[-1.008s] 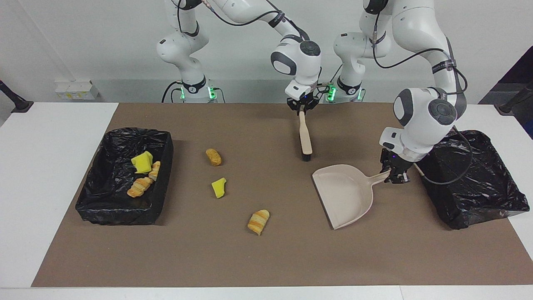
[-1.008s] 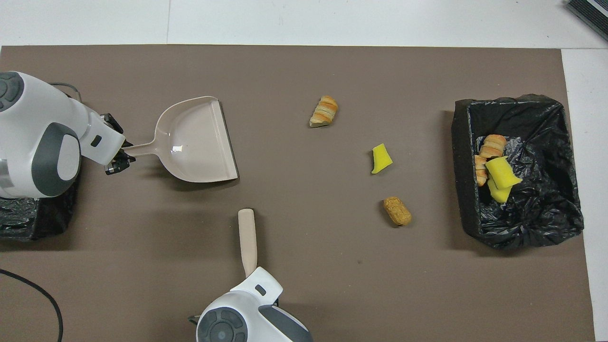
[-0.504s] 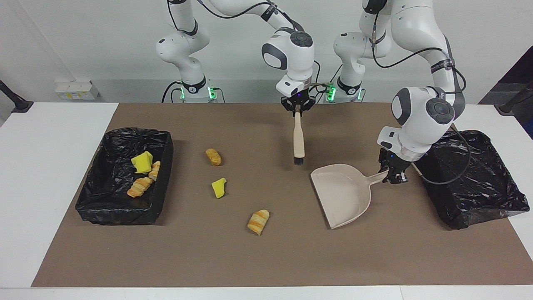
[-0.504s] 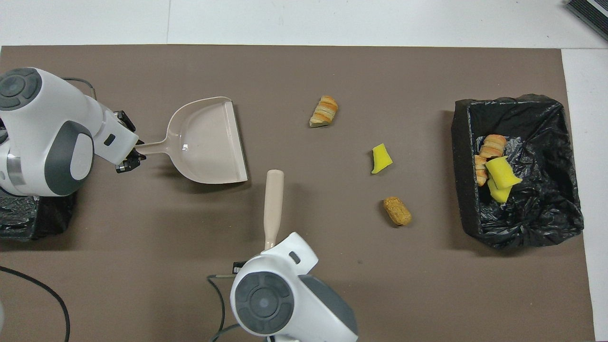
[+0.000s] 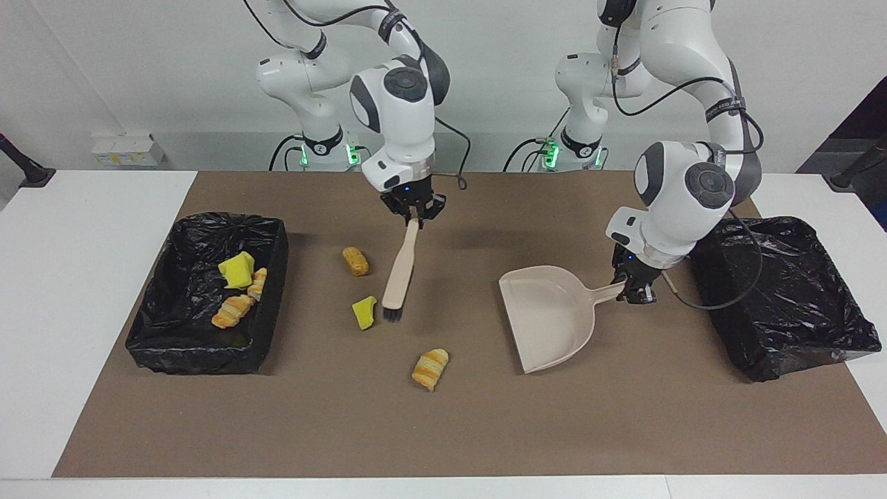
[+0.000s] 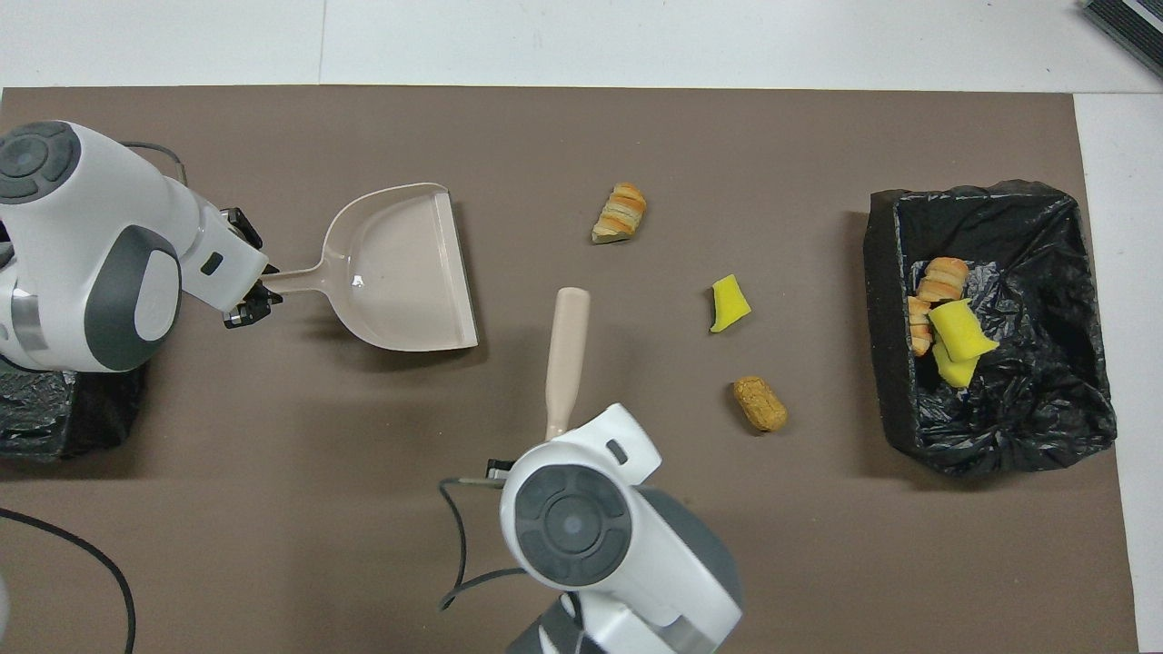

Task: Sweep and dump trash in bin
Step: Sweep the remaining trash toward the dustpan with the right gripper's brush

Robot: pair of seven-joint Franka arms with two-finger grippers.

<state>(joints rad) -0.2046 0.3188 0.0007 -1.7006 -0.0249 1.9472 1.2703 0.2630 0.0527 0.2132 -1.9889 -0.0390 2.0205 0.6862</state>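
Observation:
My right gripper [image 5: 414, 210] is shut on the handle of the beige brush [image 5: 400, 272]. It holds the brush tilted above the mat, bristles down beside the yellow sponge chunk [image 5: 364, 312]. A brown nugget [image 5: 355, 261] and a striped croissant piece [image 5: 430, 369] lie close by on the mat. My left gripper [image 5: 634, 290] is shut on the handle of the beige dustpan [image 5: 547, 315], held low with its lip toward the trash. In the overhead view the brush [image 6: 567, 359] is between the dustpan [image 6: 400, 268] and the sponge [image 6: 730, 304].
A black-lined bin [image 5: 197, 357] at the right arm's end holds a yellow sponge [image 5: 237, 270] and croissant pieces [image 5: 233, 310]. A second black-lined bin [image 5: 762, 360] stands at the left arm's end, beside the left gripper. A brown mat [image 5: 485, 430] covers the table.
My right gripper has carried the brush toward the right arm's end, from near the dustpan to beside the yellow sponge. My left gripper has shifted the dustpan a little the same way.

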